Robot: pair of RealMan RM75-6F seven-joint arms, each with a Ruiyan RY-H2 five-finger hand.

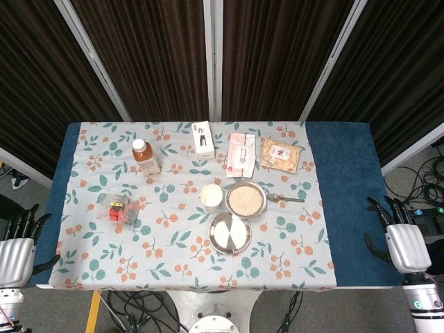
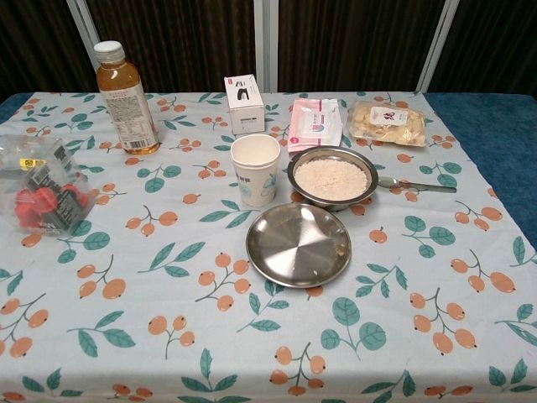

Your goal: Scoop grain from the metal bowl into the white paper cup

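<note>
A metal bowl (image 1: 245, 199) (image 2: 332, 177) filled with pale grain stands at the table's middle. A white paper cup (image 1: 211, 195) (image 2: 255, 170) stands upright just to its left, nearly touching it. A metal spoon (image 1: 284, 200) (image 2: 415, 185) lies on the cloth right of the bowl, its handle pointing right. My left hand (image 1: 16, 246) hangs off the table's left edge, fingers apart, holding nothing. My right hand (image 1: 401, 239) hangs off the right edge, also with fingers spread and empty. Neither hand shows in the chest view.
An empty metal plate (image 1: 229, 232) (image 2: 298, 244) lies in front of the bowl. A tea bottle (image 1: 145, 156) (image 2: 124, 98), small box (image 1: 202, 139) (image 2: 244, 103), pink packet (image 1: 241, 154) (image 2: 315, 122) and snack bag (image 1: 280, 155) (image 2: 386, 122) line the back. A clear pack (image 1: 116, 207) (image 2: 44, 186) of red items sits left.
</note>
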